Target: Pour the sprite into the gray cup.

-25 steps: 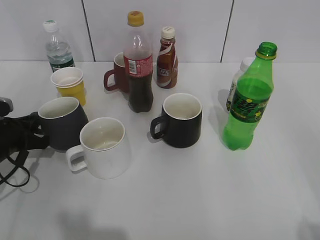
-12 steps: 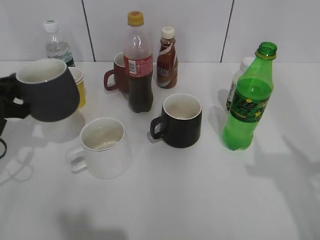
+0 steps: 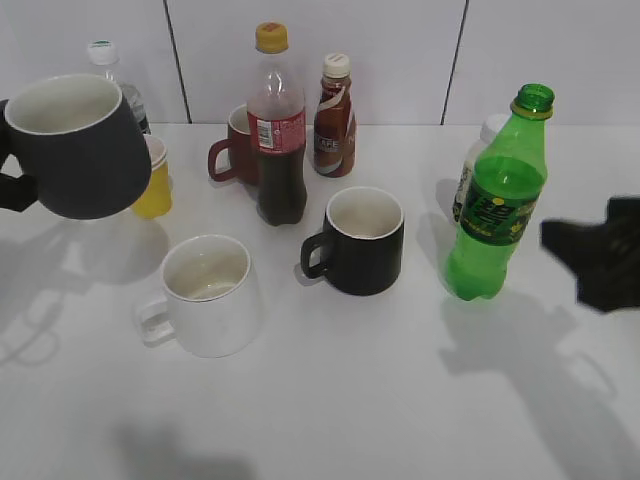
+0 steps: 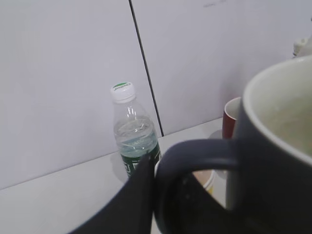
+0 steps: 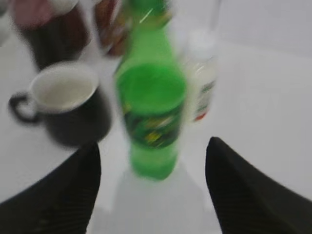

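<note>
- Lifting clear of the table since a second ago, the gray cup hangs by its handle from your clenched left gripper.
- Your right gripper, newly arrived with fingers spread, faces the standing, capped sprite; grasping comes next.

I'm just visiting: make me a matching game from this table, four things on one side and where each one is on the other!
Things:
1. gray cup
2. sprite
3. white mug
4. black mug

Places:
A. standing capped, just ahead of the open right claw
B. lifted off the table by its handle
C. nearest the camera, handle to the left
D. middle of the table, in front of the cola bottle

Pairs: 1-B, 2-A, 3-C, 4-D
</note>
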Motion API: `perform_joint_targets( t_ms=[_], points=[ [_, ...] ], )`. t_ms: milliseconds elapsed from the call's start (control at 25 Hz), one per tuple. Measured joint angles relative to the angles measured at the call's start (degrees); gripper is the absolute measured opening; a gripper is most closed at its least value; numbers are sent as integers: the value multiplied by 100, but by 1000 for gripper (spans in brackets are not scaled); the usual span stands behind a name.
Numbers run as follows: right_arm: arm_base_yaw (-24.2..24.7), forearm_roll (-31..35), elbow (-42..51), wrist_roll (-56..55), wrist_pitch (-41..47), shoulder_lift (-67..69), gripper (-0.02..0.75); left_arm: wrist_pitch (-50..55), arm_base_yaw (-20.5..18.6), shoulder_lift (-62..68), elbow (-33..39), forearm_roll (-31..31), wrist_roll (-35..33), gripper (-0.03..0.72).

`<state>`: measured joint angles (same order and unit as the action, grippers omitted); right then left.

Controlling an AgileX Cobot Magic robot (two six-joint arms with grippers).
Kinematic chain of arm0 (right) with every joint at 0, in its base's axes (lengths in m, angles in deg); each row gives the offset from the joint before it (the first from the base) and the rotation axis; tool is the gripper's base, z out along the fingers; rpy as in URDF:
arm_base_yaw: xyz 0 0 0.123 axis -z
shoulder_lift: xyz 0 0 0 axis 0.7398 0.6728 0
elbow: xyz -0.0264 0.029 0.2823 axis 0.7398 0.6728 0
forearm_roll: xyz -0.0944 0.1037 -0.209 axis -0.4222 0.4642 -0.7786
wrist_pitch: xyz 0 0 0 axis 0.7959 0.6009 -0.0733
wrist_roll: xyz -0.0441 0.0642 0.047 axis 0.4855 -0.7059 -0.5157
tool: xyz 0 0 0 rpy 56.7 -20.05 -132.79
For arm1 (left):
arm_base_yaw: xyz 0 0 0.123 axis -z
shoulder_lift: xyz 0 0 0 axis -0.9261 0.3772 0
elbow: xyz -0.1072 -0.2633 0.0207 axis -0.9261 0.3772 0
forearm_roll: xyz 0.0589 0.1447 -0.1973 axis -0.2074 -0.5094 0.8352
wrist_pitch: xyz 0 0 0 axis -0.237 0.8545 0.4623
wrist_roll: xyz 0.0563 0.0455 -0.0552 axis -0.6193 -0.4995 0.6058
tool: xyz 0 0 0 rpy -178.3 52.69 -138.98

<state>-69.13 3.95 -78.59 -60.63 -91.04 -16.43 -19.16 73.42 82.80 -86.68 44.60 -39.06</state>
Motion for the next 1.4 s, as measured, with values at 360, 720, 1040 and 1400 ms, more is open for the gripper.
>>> perform_joint_targets(
  t_ms=[360, 720, 1040, 1400],
  points=[
    [-172, 0, 170, -319, -1526, 1168, 646, 65, 0, -18, 0, -133, 0, 55],
    [-172, -45, -10, -1008, -3507, 3052, 651, 173, 0, -18, 18, -341, 0, 55],
    [-172, -109, -945, -1456, -4153, 4622, 471, 216, 13, -26, 36, -352, 69, 55],
    [-335, -37, -999, 205, -2087, 3257, 411, 1929, 1053, -383, -402, -323, 176, 55]
  ],
)
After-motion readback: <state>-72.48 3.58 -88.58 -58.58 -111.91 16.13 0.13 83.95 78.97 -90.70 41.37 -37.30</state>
